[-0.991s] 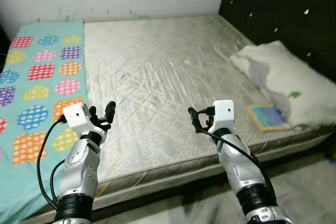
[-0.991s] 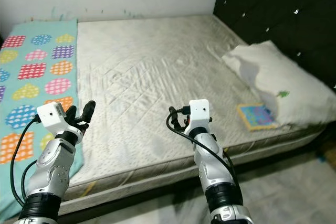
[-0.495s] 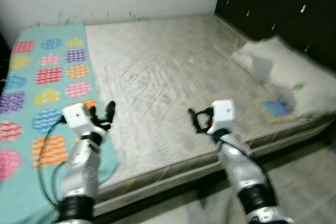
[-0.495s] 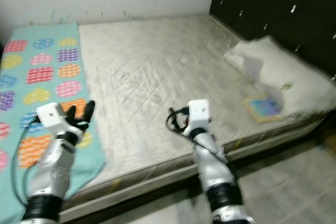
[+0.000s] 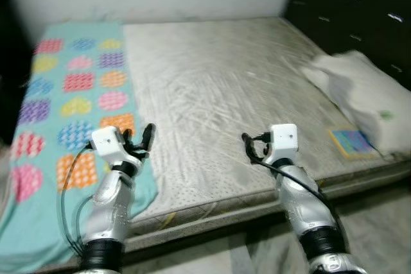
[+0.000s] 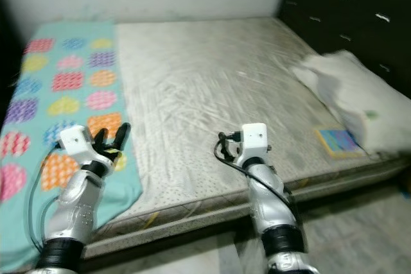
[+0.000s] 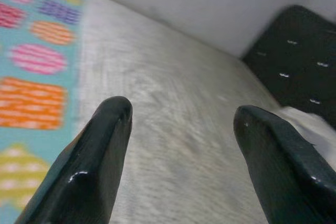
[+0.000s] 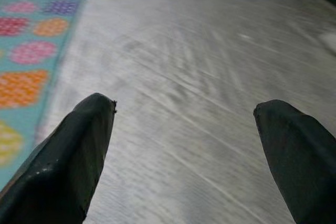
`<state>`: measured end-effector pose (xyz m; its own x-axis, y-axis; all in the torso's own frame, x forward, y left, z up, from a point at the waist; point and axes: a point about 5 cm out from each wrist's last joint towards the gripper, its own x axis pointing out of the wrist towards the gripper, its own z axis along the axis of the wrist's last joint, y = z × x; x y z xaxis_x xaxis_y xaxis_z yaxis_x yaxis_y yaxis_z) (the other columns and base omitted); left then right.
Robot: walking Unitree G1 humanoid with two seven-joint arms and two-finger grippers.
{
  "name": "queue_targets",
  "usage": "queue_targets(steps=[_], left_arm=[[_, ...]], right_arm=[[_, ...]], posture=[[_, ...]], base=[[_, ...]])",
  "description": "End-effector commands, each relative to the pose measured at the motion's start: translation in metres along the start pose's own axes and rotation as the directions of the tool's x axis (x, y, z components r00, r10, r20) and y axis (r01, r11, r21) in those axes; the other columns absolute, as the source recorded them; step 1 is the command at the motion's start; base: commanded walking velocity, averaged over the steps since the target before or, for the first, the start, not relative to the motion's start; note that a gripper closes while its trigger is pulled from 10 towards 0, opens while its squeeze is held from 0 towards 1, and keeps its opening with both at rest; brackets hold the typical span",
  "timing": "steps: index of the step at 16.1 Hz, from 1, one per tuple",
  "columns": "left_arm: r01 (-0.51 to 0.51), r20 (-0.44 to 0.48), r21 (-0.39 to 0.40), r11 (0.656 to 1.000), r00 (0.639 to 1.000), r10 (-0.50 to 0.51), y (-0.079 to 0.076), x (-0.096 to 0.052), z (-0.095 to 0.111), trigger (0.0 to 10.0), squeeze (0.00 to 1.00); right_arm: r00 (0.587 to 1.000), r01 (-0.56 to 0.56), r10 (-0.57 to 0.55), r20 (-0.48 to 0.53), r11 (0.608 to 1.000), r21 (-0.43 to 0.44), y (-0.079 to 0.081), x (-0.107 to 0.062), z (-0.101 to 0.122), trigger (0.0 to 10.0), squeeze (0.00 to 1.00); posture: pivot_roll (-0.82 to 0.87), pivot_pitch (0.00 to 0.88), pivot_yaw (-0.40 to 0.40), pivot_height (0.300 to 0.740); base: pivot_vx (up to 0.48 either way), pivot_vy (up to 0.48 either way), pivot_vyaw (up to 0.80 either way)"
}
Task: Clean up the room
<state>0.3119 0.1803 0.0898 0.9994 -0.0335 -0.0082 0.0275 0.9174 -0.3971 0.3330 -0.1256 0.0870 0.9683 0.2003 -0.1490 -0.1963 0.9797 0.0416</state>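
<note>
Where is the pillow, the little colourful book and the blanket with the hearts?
pillow [image 5: 359,91]: left eye view, middle of its white top.
book [image 5: 352,142]: left eye view, centre of its blue cover.
blanket [image 5: 77,104]: left eye view, teal patch among the coloured hearts.

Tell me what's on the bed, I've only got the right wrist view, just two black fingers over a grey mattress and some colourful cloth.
Observer: The cloth is a teal blanket with coloured hearts, lying along the bed's left side and hanging over the front edge.
Operator: Anything to pick up on the right?
Observer: Yes, a small colourful book lies flat near the mattress's front right corner.
Operator: Is it lying free?
Observer: It sits right beside a white pillow; whether they touch is too blurred to tell.
Operator: Where is the other arm?
Observer: The left gripper is raised over the blanket's edge, fingers open and holding nothing, like the right gripper.
</note>
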Motion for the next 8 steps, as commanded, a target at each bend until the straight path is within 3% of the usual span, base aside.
queue_targets(steps=[1,5,8], left_arm=[[0.035,0.006,-0.005,0.999,0.999,-0.035,-0.0095,0.0033,0.0016,10.0,0.0],[0.024,0.0,-0.001,1.0,1.0,-0.024,-0.0072,0.0032,0.0005,10.0,0.0],[-0.027,-0.021,-0.012,1.0,0.999,0.027,-0.007,0.0074,-0.003,10.0,0.0]], right_arm=[[1.0,0.026,-0.026,-0.004,1.0,-0.008,-0.0097,-0.0021,-0.0006,10.0,0.0],[0.999,0.031,-0.031,-0.009,0.999,-0.008,-0.0103,-0.0017,-0.0015,10.0,0.0],[0.999,0.038,-0.039,-0.01,0.999,-0.011,-0.0148,-0.0017,-0.0009,10.0,0.0]], posture=[[-0.11,0.054,-0.034,0.74],[-0.12,0.05,-0.033,0.74],[-0.12,0.043,-0.036,0.74]], base=[[0.394,0.0,0.0],[0.395,0.0,0.0],[0.0,0.0,0.0]])
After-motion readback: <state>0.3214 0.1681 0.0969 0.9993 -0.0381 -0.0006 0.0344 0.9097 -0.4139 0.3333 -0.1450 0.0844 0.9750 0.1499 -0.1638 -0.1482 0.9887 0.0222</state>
